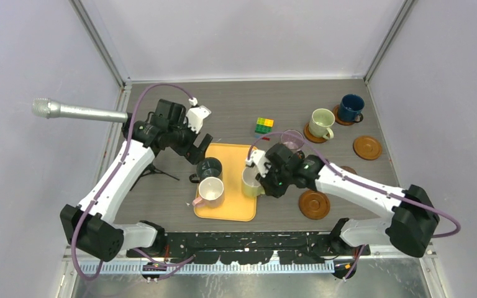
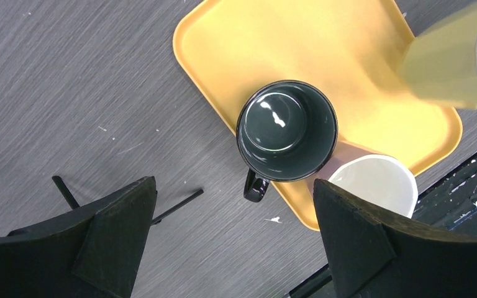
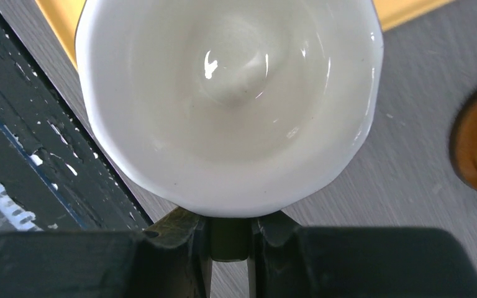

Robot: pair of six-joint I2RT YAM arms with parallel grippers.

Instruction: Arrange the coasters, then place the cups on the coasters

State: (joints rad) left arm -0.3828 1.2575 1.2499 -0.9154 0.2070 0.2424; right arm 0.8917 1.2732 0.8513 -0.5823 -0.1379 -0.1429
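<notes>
A yellow tray (image 1: pixel 230 155) holds a dark green mug (image 1: pixel 209 167) and a pink-cream mug (image 1: pixel 211 191). At the tray's right edge, my right gripper (image 1: pixel 259 180) is shut on the handle of a yellowish-green mug (image 3: pixel 230 99); the handle sits pinched between its fingers (image 3: pixel 186 242). My left gripper (image 2: pixel 234 192) hangs open over the table, just left of the dark green mug (image 2: pixel 286 130). A pale mug (image 1: pixel 321 122) and a navy mug (image 1: pixel 351 107) each stand on a coaster at the back right. A mauve mug (image 1: pixel 293 136) shows behind the right arm. Empty coasters (image 1: pixel 367 148) (image 1: pixel 314 205) lie on the right.
A multicoloured cube (image 1: pixel 263 125) lies behind the tray. A silver microphone (image 1: pixel 77 112) juts in from the left on a black stand whose legs (image 1: pixel 161 171) rest on the table. Grey walls close off the back and sides.
</notes>
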